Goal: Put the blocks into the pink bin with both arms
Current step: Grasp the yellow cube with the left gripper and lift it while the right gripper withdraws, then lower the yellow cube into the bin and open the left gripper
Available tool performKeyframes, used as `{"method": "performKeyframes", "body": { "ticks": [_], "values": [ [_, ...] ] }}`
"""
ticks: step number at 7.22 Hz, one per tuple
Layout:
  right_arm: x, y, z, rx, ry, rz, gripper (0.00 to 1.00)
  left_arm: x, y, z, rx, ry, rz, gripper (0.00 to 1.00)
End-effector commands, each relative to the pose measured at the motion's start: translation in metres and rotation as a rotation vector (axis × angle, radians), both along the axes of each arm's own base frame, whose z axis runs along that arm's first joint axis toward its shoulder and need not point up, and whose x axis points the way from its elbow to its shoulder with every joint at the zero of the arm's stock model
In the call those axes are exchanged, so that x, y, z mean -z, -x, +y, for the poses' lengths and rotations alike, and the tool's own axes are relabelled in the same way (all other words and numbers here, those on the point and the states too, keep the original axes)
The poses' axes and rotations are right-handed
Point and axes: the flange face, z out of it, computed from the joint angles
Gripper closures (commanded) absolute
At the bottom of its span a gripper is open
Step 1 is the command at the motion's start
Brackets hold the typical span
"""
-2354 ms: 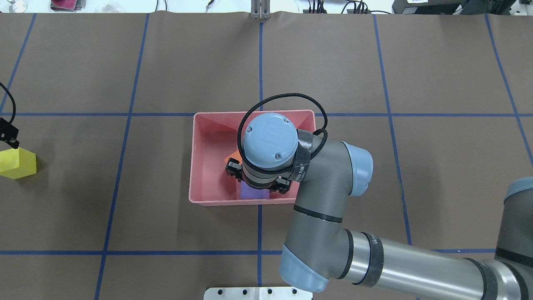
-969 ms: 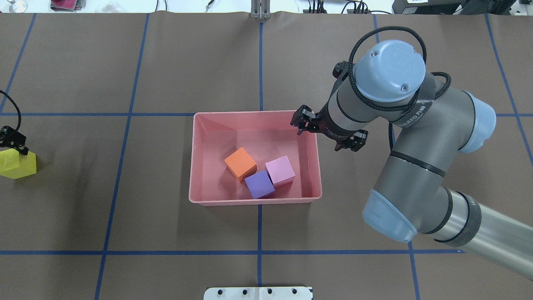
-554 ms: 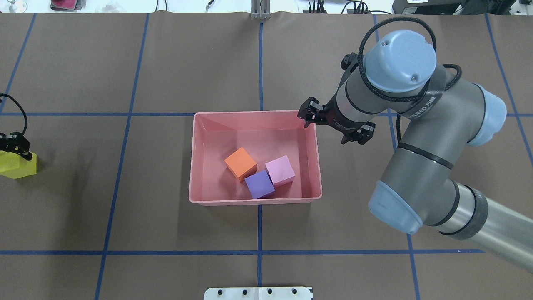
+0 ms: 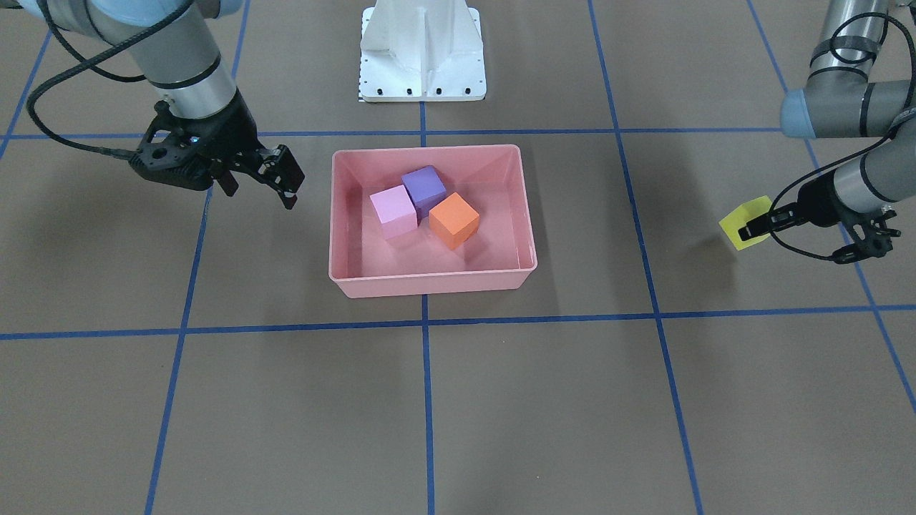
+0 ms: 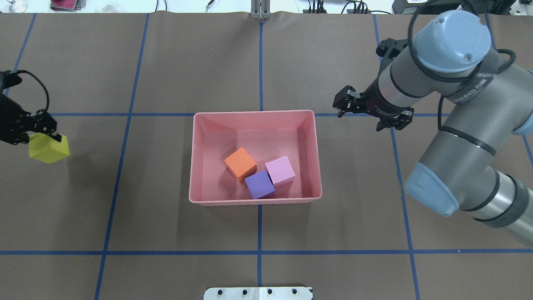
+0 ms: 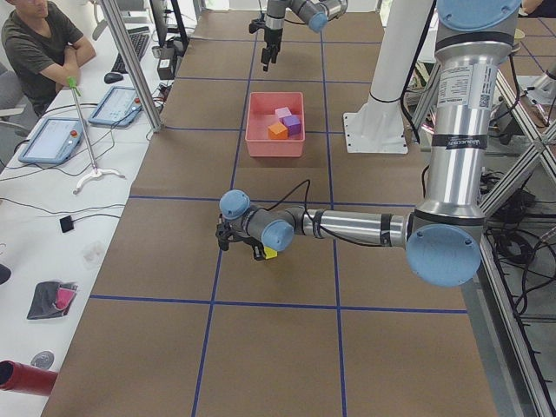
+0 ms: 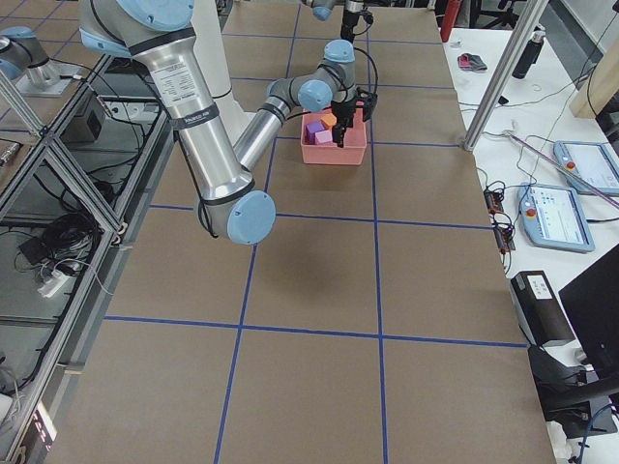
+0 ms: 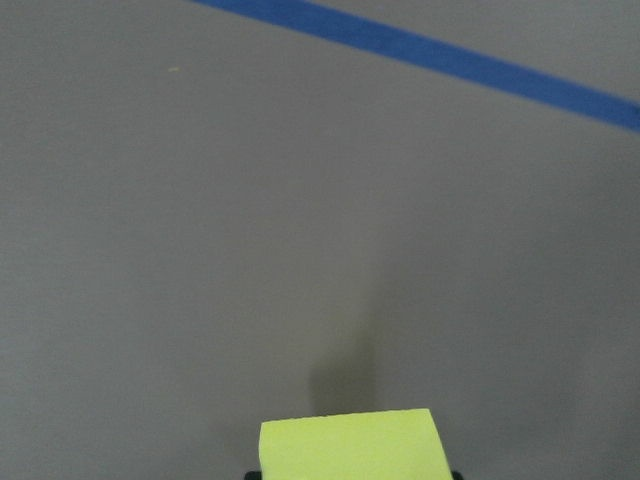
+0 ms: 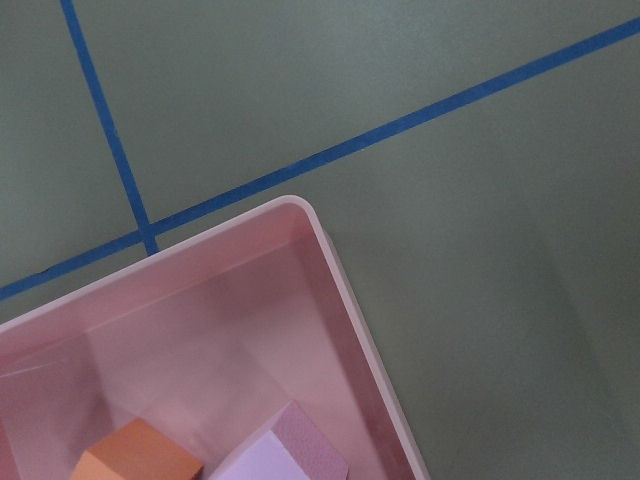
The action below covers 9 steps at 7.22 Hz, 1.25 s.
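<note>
The pink bin (image 5: 254,202) stands mid-table and holds the orange block (image 5: 240,163), the purple block (image 5: 259,183) and the light pink block (image 5: 280,170). My left gripper (image 5: 41,135) is shut on the yellow block (image 5: 48,148) and holds it above the table, far left of the bin. The front view shows that block (image 4: 744,222) clear of its shadow, and it fills the bottom of the left wrist view (image 8: 350,445). My right gripper (image 5: 360,116) is open and empty, raised just past the bin's far right corner. The right wrist view shows that corner (image 9: 340,280).
The white pedestal base (image 4: 422,50) stands at the robot's side of the table. Blue tape lines (image 5: 120,166) cross the brown table cover. A seated operator (image 6: 39,43) and tablets (image 6: 52,139) are at a side bench beyond the far table edge.
My right gripper left the bin, open and empty, and moved right and away from it; three blocks lie inside. My left gripper lifted the yellow block and carried it a little toward the bin.
</note>
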Motion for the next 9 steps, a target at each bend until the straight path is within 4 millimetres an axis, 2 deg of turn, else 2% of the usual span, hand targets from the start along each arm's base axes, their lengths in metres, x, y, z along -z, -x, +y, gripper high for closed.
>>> {"method": "performKeyframes", "body": {
  "ticks": [1,2,3,4,5,6,7,9],
  "values": [
    [-0.057,-0.044,-0.004,0.096,-0.065,0.073,0.01,0.124,-0.055,-0.007,0.043,0.032,0.096,1.0],
    [-0.077,-0.052,-0.005,0.135,-0.088,0.103,0.01,0.19,-0.079,-0.016,0.086,0.08,0.143,1.0],
    [-0.088,-0.066,-0.009,0.144,-0.103,0.119,0.01,0.251,-0.111,-0.016,0.105,0.138,0.186,1.0],
    [-0.1,-0.069,-0.014,0.165,-0.11,0.138,0.01,0.28,-0.143,-0.002,0.082,0.173,0.201,1.0],
    [-0.105,-0.076,-0.016,0.175,-0.112,0.137,0.01,0.312,-0.165,0.004,0.117,0.182,0.208,1.0],
    [-0.104,-0.084,-0.019,0.166,-0.11,0.13,0.01,0.331,-0.189,0.018,0.143,0.201,0.207,0.97],
    [-0.103,-0.083,-0.019,0.172,-0.105,0.118,0.01,0.341,-0.219,0.044,0.168,0.193,0.195,0.97],
    [-0.103,-0.079,-0.022,0.177,-0.1,0.115,0.01,0.336,-0.25,0.074,0.167,0.194,0.128,0.93]
  ]
}}
